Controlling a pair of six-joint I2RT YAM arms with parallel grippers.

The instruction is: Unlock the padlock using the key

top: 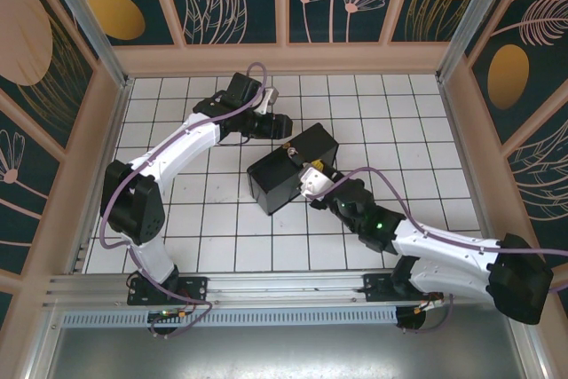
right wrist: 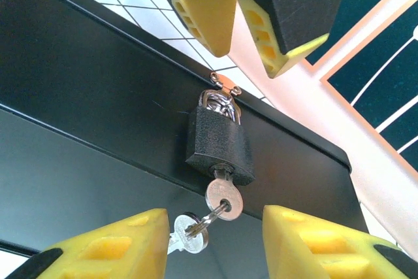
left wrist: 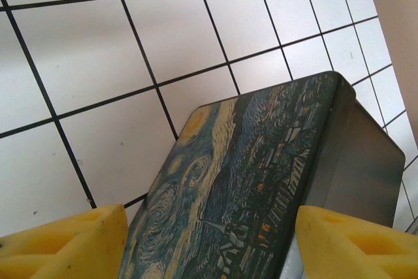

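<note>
The padlock, dark-bodied with a silver shackle, hangs from the hasp on the black side of the painted box. A silver key sits in its keyhole, and a second key dangles from the same ring. My right gripper is open just below them, one yellow finger on each side, touching neither key. My left gripper is part open and empty, just off the box's Starry Night lid. From above, the left gripper is at the box's far end and the right gripper at its near side.
The box lies mid-table on the white gridded floor. Dark teal patterned panels in beige frames ring the workspace. The left gripper's fingers show beyond the box's far edge in the right wrist view.
</note>
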